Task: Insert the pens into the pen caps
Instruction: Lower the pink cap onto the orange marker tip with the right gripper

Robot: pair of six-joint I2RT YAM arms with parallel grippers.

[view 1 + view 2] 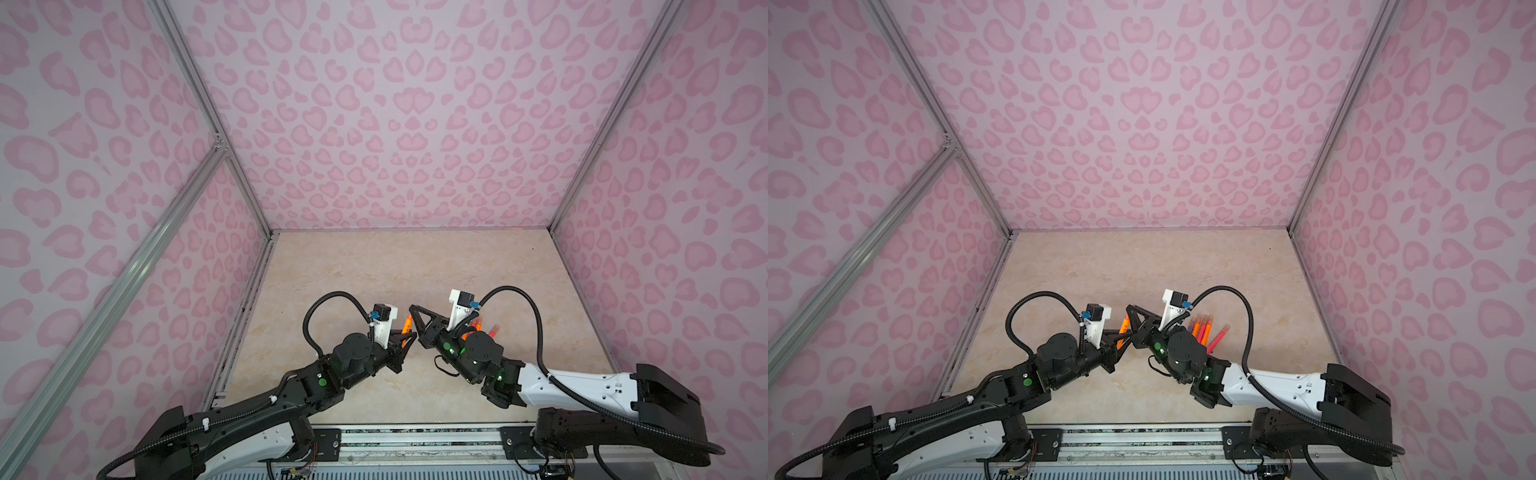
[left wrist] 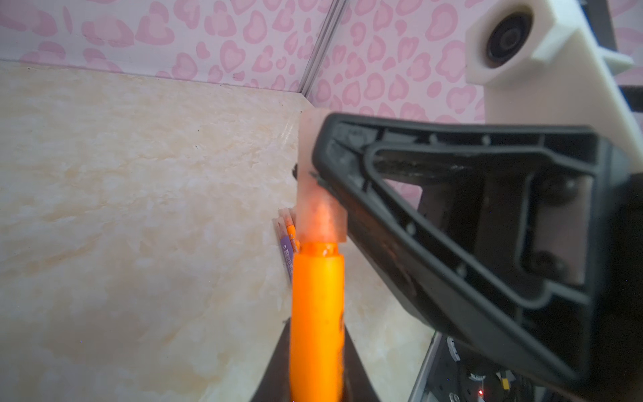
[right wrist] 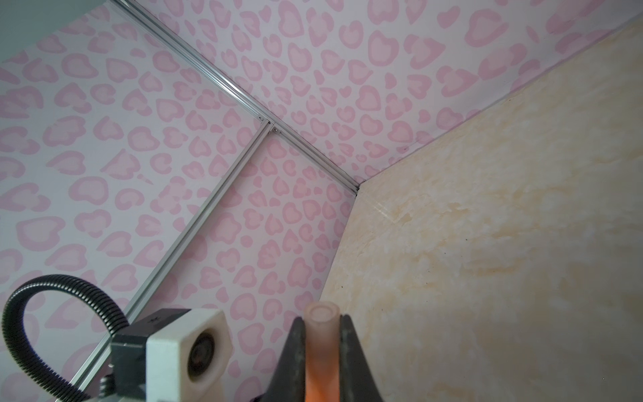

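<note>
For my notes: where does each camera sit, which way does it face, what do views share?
Top views: high above the base, looking down at the table; left arm and right arm show.
Left wrist: on the left arm, looking along the held orange pen into the cap; right jaws show.
Right wrist: on the right arm, facing a wall past its jaws holding the cap; left wrist camera shows.
Shared: the cap, in both wrist views.

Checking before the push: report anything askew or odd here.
Nothing stands out. The left gripper holds an orange pen, its tip inside the cap in the right gripper, roughly in line. Other pens lie on the table.
</note>
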